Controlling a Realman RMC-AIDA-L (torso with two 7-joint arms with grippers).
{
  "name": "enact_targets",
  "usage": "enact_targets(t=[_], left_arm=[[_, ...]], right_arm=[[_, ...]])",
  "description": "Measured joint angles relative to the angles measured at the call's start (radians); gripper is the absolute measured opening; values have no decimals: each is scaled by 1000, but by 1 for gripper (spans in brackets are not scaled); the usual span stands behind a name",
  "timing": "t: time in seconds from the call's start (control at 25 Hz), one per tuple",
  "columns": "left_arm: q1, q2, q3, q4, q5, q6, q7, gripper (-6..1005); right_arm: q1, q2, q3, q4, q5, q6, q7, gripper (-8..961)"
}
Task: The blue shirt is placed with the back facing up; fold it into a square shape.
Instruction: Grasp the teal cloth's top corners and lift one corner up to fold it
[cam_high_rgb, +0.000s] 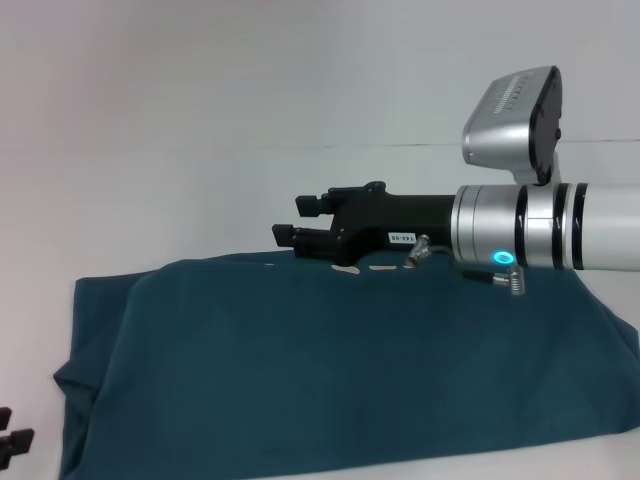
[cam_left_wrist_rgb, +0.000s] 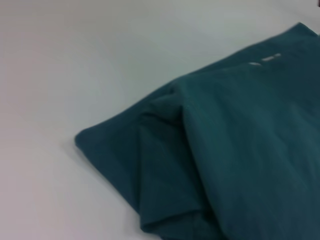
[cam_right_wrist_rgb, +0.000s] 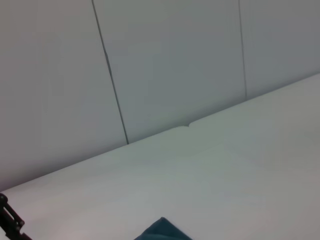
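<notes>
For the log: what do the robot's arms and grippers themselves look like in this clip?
The right arm is a thick white cylinder with silver and black rings, a glowing cyan light and a silver-grey camera housing on top. Its right gripper is matte black, with blocky stepped fingers, a small white label on the body and a metal connector at the wrist. Of the left gripper only black finger blocks show, at the head view's lower left corner.

Nothing here can be read with confidence. A small white label (cam_high_rgb: 401, 239) sits on the black body of the right gripper (cam_high_rgb: 297, 220) in the head view, and its print is too small to make out. A few white marks (cam_high_rgb: 362, 268) show at the far edge of the blue shirt (cam_high_rgb: 340, 370), and again in the left wrist view (cam_left_wrist_rgb: 265, 60), but only slivers are visible and no letters can be told.
</notes>
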Motion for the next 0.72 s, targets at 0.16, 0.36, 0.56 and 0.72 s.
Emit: enact_targets(t=[0.16,0.36,0.56,0.72], left_arm=[[-3,0,26,-10,14,9,18,395],[-16,0,97,-17,32,-5,13,395],[-29,-1,134,-27,45,-15,13,394],[-33,-1,164,-30,87,-13,17,394]], right_arm=[[1,1,-10,3,5,9,23,559],[-4,3,-12,16,8,19,29,558],[-12,3,-5,33,8,26,27,558],[-14,4,-1,44,10,37,21,558]])
